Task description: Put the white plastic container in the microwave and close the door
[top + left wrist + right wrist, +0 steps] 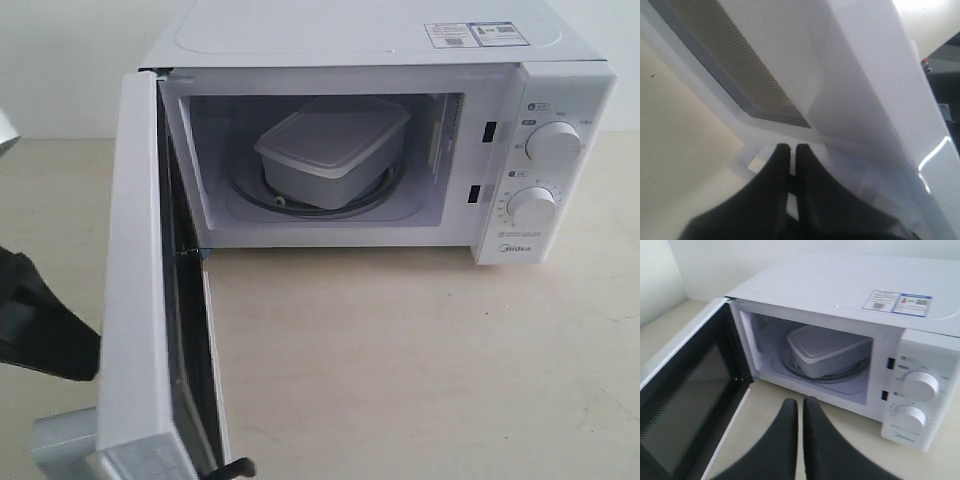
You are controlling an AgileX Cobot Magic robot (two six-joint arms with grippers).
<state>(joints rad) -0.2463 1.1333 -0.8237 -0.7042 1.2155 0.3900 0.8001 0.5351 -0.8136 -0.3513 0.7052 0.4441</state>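
Note:
The white plastic container [330, 150] [827, 354] rests on the glass turntable inside the white microwave [560, 90] [840, 285]. The door [140, 300] [685, 400] stands swung wide open toward the front left. My left gripper [790, 147] is shut with nothing in it, its tips close against the door's white outer face [850, 90] beside the mesh window [740, 65]; whether they touch I cannot tell. In the exterior view only part of the dark left arm [40, 320] shows behind the door. My right gripper [800, 401] is shut and empty, hovering over the table in front of the oven opening.
Two round dials [553, 142] [532, 207] sit on the microwave's right panel. Beige tabletop [420, 360] stretches in front of the oven. A wall stands behind it. The white handle sits at the lower left beside the door's free edge.

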